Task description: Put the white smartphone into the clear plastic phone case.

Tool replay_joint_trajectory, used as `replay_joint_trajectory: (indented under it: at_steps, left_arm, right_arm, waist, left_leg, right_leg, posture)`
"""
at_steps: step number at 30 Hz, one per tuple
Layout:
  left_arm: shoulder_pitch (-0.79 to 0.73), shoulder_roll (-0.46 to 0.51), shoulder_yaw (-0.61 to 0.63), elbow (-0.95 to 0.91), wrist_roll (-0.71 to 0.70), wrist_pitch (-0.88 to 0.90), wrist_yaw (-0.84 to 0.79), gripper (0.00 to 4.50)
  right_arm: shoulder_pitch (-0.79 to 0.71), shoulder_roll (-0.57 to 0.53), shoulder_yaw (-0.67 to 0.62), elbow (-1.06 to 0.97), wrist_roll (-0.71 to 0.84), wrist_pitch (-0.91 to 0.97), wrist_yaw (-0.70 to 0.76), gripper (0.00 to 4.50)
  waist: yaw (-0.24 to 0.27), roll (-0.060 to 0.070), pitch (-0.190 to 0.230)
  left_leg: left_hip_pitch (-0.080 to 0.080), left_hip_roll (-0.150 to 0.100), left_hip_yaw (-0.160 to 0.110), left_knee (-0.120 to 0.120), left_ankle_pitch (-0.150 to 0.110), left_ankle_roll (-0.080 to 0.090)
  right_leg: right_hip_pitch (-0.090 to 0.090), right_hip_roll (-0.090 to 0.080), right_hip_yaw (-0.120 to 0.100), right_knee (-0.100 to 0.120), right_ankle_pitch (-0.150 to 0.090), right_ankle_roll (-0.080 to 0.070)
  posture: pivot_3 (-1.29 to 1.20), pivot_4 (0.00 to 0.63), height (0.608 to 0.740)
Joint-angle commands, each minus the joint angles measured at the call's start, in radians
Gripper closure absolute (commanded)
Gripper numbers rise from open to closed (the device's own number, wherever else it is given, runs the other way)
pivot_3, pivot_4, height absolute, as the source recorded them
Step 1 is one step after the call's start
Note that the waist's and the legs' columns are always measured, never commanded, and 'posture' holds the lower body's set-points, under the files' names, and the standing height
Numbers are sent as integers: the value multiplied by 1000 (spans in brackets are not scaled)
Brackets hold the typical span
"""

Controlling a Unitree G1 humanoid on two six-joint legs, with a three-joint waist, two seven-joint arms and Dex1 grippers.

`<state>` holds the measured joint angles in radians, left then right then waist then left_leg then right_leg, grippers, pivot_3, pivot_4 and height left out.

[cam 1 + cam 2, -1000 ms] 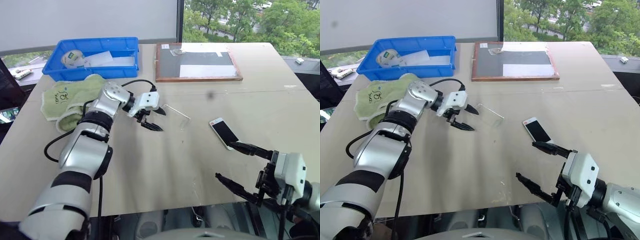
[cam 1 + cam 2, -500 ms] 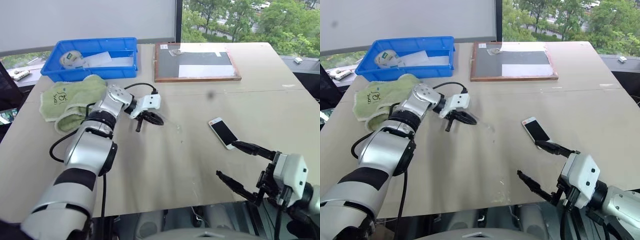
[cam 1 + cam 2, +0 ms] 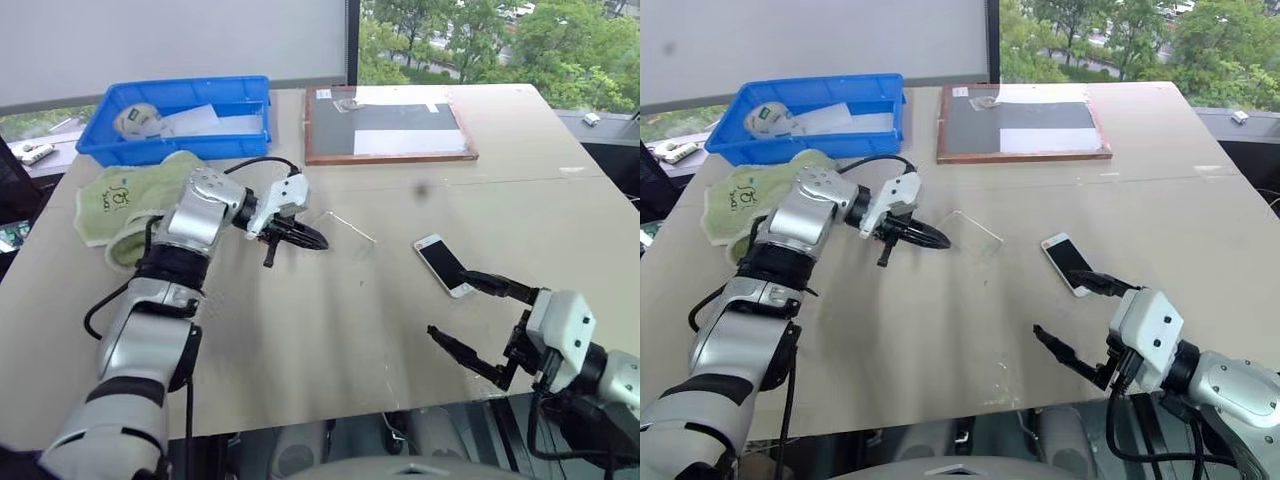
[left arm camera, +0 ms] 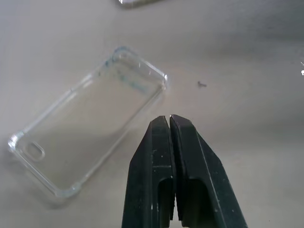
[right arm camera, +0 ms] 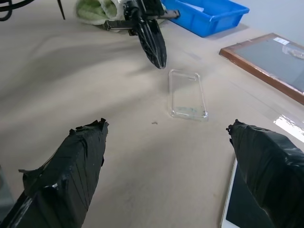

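The clear plastic phone case [image 4: 90, 126], a thin see-through shell with rounded corners and a raised rim, lies flat with its hollow side up near the middle of the beige tabletop [image 3: 300, 330]. The left gripper [image 4: 169, 118] hovers just beside the case's left end, its two black fingers pressed together with nothing between them and apart from the case.

The white smartphone [image 3: 445, 265], a small flat rectangle with a black screen and white bezel, lies screen up right of the middle of the tabletop, towards the near edge, well apart from the case. The right gripper [image 3: 482, 318] hovers well above the tabletop by the near edge with its black fingers spread wide and holding nothing; one fingertip [image 3: 478, 281] looks close to the phone's near end but is well above it, not touching.

At the far left corner stands a blue plastic bin [image 3: 120, 147] with white items inside, and a green folded towel [image 3: 125, 195] lies in front of it. A dark board with a wooden frame [image 3: 385, 152] rests along the far edge.
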<state>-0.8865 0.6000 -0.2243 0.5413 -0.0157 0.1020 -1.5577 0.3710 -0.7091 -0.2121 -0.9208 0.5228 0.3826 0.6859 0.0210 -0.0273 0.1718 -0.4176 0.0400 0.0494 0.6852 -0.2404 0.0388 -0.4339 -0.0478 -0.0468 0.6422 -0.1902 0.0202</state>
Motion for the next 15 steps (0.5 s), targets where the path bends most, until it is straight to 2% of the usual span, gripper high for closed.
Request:
replay_joint_trajectory:
  at_steps: [1,2,11,12,13,15]
  left_arm:
    - [-21,-26,-17,70,31,-157,56,2801]
    - [-37,-35,-30,109,44,-182,56,2357]
    - [-221,-116,-134,553,224,-465,185,2357]
    - [-234,-123,-142,588,242,-487,203,2863]
    - [-245,-129,-148,616,256,-503,212,3116]
    - [-258,-136,-161,659,283,-530,220,3989]
  right_arm:
    - [-18,-11,-14,-6,12,-11,15,0]
    - [-17,-11,-19,-6,11,-12,17,0]
    - [61,2,-66,-66,1,-4,-15,0]
    - [70,6,-68,-75,0,-2,-21,0]
    - [78,9,-69,-82,-2,-1,-26,0]
    - [97,15,-71,-97,-8,0,-36,0]
  waist:
    - [1,0,0]
    - [3,0,0]
    - [9,0,0]
    - [10,0,0]
    - [11,-1,0]
    - [15,-1,0]
  left_leg:
    - [0,0,0,0,0,0]
    - [0,-1,0,0,0,0]
    - [-1,-2,1,0,0,0]
    - [-1,-2,1,0,0,0]
    - [-1,-2,1,0,0,0]
    - [0,-2,1,0,0,0]
  right_leg:
    - [0,0,0,0,0,0]
    - [0,0,0,0,0,0]
    - [0,1,0,0,0,0]
    - [0,1,0,0,0,0]
    - [0,1,0,0,0,0]
    - [0,1,0,0,0,0]
  posture:
    - [0,150,740]
    - [0,150,740]
    - [0,150,740]
    - [0,150,740]
    - [0,150,740]
    - [0,150,740]
